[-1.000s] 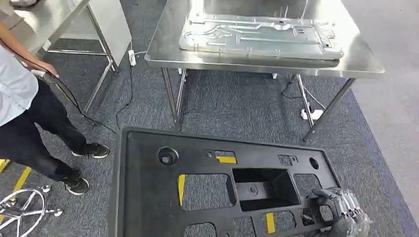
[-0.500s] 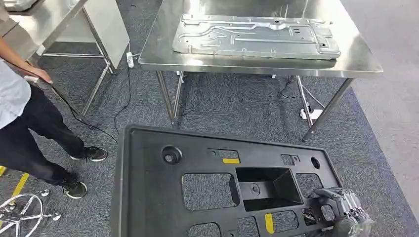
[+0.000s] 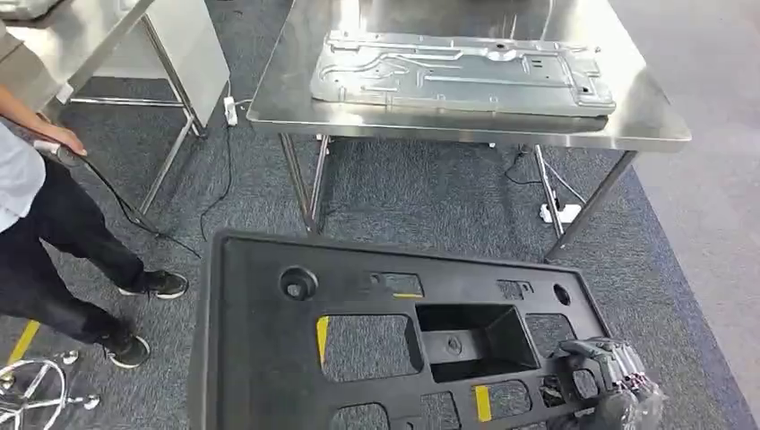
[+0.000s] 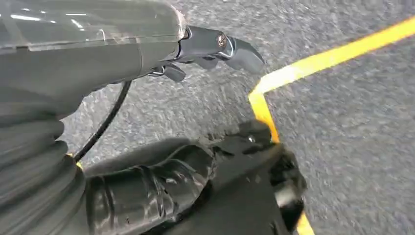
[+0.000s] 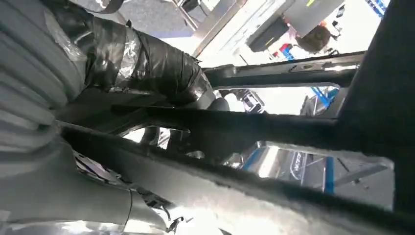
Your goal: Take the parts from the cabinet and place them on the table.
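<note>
One black panel rides toward the bench, gripped near a corner cutout by the right hand, fingers curled round a rib. Over the past second the bench has drawn closer ahead of the hand as the robot walks, so delivery is likely near. A metal plate already lies on the bench. The left hand hangs over grey carpet, open and empty. No readable writing appears.
</note>
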Controlling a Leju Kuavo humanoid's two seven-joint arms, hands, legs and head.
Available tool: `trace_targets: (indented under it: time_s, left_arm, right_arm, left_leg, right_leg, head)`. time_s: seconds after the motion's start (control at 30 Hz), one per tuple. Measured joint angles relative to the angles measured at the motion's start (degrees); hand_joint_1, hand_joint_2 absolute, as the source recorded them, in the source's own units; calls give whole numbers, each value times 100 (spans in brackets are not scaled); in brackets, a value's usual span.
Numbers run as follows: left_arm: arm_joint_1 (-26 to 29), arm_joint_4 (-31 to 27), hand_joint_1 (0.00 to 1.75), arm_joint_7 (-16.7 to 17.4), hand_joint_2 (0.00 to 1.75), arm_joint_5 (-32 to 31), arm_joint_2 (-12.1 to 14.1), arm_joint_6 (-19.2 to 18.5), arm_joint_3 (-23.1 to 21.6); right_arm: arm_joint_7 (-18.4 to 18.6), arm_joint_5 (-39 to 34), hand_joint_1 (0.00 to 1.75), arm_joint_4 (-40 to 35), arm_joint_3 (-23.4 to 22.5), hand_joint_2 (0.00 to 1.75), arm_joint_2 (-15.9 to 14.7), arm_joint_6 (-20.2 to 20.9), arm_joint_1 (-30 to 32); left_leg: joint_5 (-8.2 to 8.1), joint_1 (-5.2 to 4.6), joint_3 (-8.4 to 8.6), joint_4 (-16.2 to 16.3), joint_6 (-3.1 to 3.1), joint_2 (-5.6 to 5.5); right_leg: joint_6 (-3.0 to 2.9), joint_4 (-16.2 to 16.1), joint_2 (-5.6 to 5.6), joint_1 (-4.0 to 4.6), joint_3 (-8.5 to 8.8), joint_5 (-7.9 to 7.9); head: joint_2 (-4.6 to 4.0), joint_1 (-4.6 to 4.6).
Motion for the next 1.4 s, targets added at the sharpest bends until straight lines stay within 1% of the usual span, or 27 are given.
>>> trace_targets:
  time_s: [0.03,0.07,0.13,0.17,0.2,0.23,0.3,0.33,0.37,0.47,0.53,0.57,0.63,0.67,0.7,0.73,0.83,0.87,0.97,1.03,1.07,1.17,1.2,1.23,1.27,1.33,1.4]
  left_arm:
    - [-2,0,0,-2,175,-9,0,0,0]
    - [-8,0,0,-2,175,-20,0,0,0]
    - [-16,0,0,-2,175,-31,0,2,0]
    - [-15,0,0,-2,175,-31,0,0,0]
    - [-14,0,0,-2,175,-31,0,0,0]
    - [-9,0,0,-2,175,-31,0,0,0]
    - [4,0,0,-2,175,-33,-4,0,0]
    - [6,0,0,-2,175,-33,-4,0,0]
    - [-8,0,0,0,175,-35,-4,0,0]
    - [-23,0,0,7,175,-35,-2,0,0]
    - [-39,0,0,7,175,-35,0,2,0]
    - [-40,0,0,7,175,-35,-2,2,0]
    - [-28,0,0,7,175,-37,-2,0,0]
    - [-22,0,0,7,175,-37,-2,2,0]
    - [-10,0,0,7,175,-37,-2,0,0]
    - [1,0,0,9,175,-37,0,0,0]
    - [8,0,0,9,175,-37,2,2,0]
    - [16,0,0,11,175,-35,11,2,2]
    - [-2,0,0,11,175,-35,11,2,2]
    - [21,0,0,11,175,-31,11,2,2]
    - [15,0,0,9,175,-33,11,2,2]
    - [-3,0,0,11,175,-39,9,0,2]
    - [-1,0,0,11,175,-42,9,0,2]
    - [2,0,0,11,175,-42,9,0,2]
    - [9,0,0,11,175,-41,9,0,4]
    - [17,0,0,11,175,-42,9,0,4]
    - [-9,0,0,11,175,-42,9,0,4]
  right_arm:
    - [4,0,175,0,15,175,-11,-4,-5]
    - [4,11,175,0,20,175,-17,-4,-19]
    - [9,11,175,9,20,175,-48,-4,-19]
    - [9,11,175,18,22,175,-63,-4,-19]
    - [13,13,175,28,26,175,-70,-4,-19]
    - [13,13,175,33,35,175,-83,-4,-20]
    - [13,13,175,31,48,175,-90,-4,-20]
    - [13,13,175,33,50,175,-90,-4,-26]
    - [13,17,175,35,52,175,-90,-4,-28]
    - [11,20,175,28,61,175,-92,-4,-22]
    - [9,31,175,26,68,175,-92,-4,-21]
    - [9,31,175,26,72,175,-92,-4,-32]
    - [9,31,175,28,94,175,-92,-4,-31]
    - [11,31,175,28,98,175,-92,-4,-32]
    - [11,31,175,33,103,175,-92,-4,-28]
    - [11,31,175,31,103,175,-92,-4,-28]
    - [11,31,175,31,107,175,-92,-4,-28]
    - [11,31,175,35,109,175,-92,-4,-35]
    - [7,37,175,33,125,175,-94,-4,-34]
    - [7,37,175,22,131,175,-94,-4,-33]
    - [2,44,175,20,140,175,-94,-7,-48]
    - [2,37,175,24,153,175,-98,-7,-47]
    - [2,37,175,33,153,175,-101,-7,-47]
    - [0,37,175,33,155,175,-101,-7,-47]
    - [0,37,175,33,155,175,-100,-7,-49]
    - [-2,35,175,33,157,175,-100,-7,-49]
    - [-4,31,175,35,162,175,-105,-7,-56]
  left_leg:
    - [0,-4,42,-35,7,-1]
    - [-13,-2,61,-44,63,10]
    - [-43,-5,79,-42,84,14]
    - [-60,-6,92,-39,78,14]
    - [-83,-4,119,-38,73,13]
    - [-113,-1,161,-38,53,8]
    - [-190,12,269,-30,9,5]
    - [-227,13,304,-29,-25,5]
    - [-262,-30,283,-4,-74,3]
    - [-290,-27,317,-69,-162,18]
    - [-380,-2,361,29,-219,21]
    - [-538,-5,227,323,-225,15]
    - [-946,-3,-298,1271,-244,13]
    - [-1041,-3,-541,1649,-248,13]
    - [-988,-4,-683,1799,-239,13]
    - [-778,-6,-687,1661,-222,12]
    - [152,-52,-222,263,-89,-1]
    - [52,-88,-167,261,-60,-14]
    - [9,-126,-141,140,-21,-15]
    - [33,-46,15,-32,16,-7]
    - [20,-33,85,-92,51,-8]
    - [-53,-33,177,-112,85,-2]
    - [-89,-33,217,-111,78,-2]
    - [-131,-29,272,-111,65,-5]
    - [-179,-21,342,-110,45,-8]
    - [-300,-3,487,-103,-9,-12]
    - [-394,-35,465,-56,-108,-30]
  right_leg:
    - [31,131,-17,-11,-34,-64]
    - [58,429,-22,-17,-195,-235]
    - [109,1312,-21,-43,-686,-608]
    - [130,1645,-21,-57,-904,-669]
    - [150,1686,-22,-75,-983,-558]
    - [158,1458,-23,-97,-912,-325]
    - [153,507,-38,-121,-508,278]
    - [136,147,-63,-120,-364,359]
    - [107,77,-67,-65,-322,285]
    - [-16,81,-33,-45,-328,228]
    - [-107,7,-25,-95,-229,227]
    - [-148,-4,-35,-94,-195,201]
    - [-211,-4,-51,-63,-151,152]
    - [-229,-1,-48,-47,-132,127]
    - [-230,-1,-36,-34,-98,99]
    - [-231,-1,-18,-21,-47,62]
    - [-209,-4,1,-2,116,-81]
    - [-172,4,-6,25,116,-113]
    - [-77,-41,7,-22,122,-131]
    - [-19,-38,-15,-12,216,-194]
    - [9,164,-27,-6,136,-269]
    - [76,1483,-26,-51,-696,-702]
    - [97,1678,-27,-67,-886,-659]
    - [112,1614,-28,-82,-948,-481]
    - [120,1331,-30,-102,-881,-205]
    - [132,370,-54,-130,-538,474]
    - [53,99,-53,-72,-431,336]
  head:
    - [0,15]
    - [0,9]
    - [0,9]
    - [0,11]
    - [0,9]
    - [0,11]
    - [0,11]
    - [0,13]
    - [0,18]
    - [0,4]
    - [0,7]
    - [0,-7]
    - [0,-13]
    - [0,-13]
    - [0,-15]
    - [0,-13]
    - [0,-13]
    - [-2,13]
    - [0,-3]
    - [0,-4]
    - [-2,33]
    - [0,28]
    - [0,28]
    - [0,31]
    - [0,28]
    - [0,30]
    - [0,33]
